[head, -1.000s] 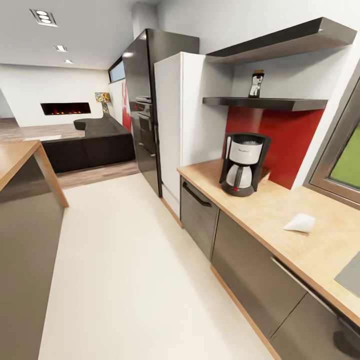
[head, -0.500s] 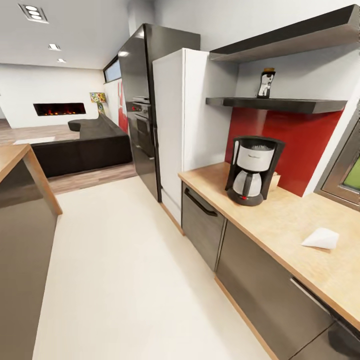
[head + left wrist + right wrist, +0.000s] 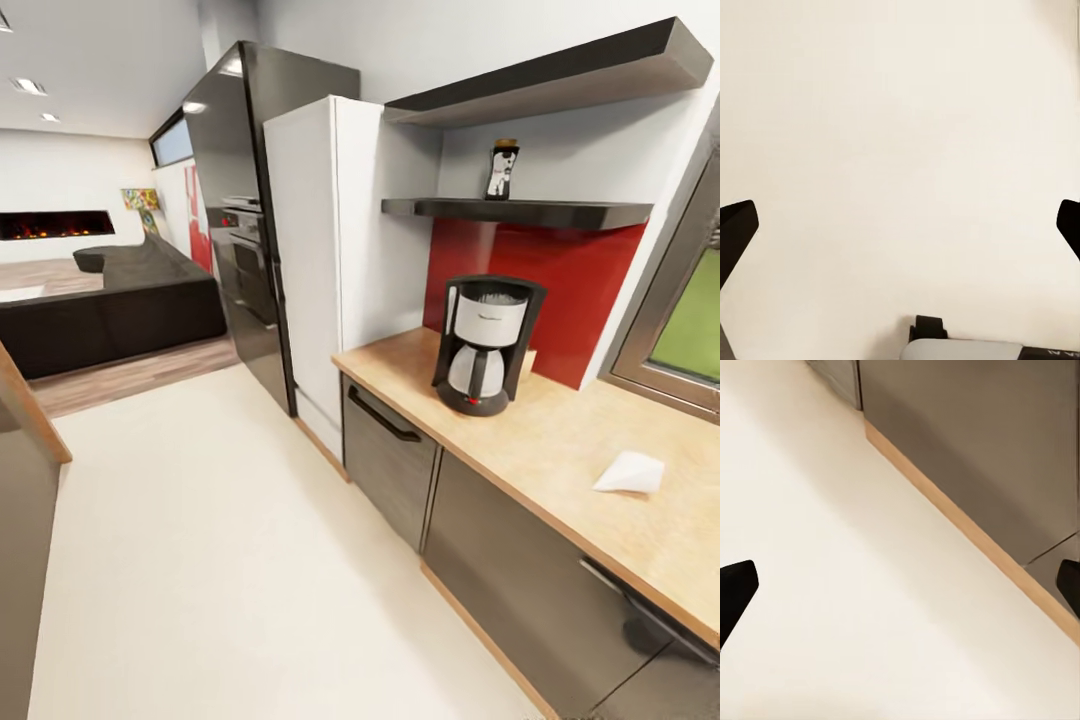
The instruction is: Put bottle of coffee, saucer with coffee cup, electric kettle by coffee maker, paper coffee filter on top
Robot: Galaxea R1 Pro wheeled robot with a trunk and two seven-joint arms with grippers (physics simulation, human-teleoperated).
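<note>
Head view: wooden tabletop (image 3: 560, 440) carries an upright coffee maker (image 3: 483, 345), front facing the room. A flat paper filter (image 3: 630, 472) lies well apart; a coffee bottle (image 3: 501, 169) stands on the shelf (image 3: 520, 211). Left claw (image 3: 900, 229) and right claw (image 3: 900, 589) are spread apart, pointing at the floor (image 3: 832, 585).

The right gripper (image 3: 900, 585), fingers spread wide, hangs above cream floor (image 3: 832, 585) beside grey cabinet fronts (image 3: 975, 442) with a wooden plinth (image 3: 967, 536).

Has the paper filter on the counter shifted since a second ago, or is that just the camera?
No. The paper filter keeps its spot on the counter, the same way off from the coffee maker; the whole head view swung, so the camera moved.
</note>
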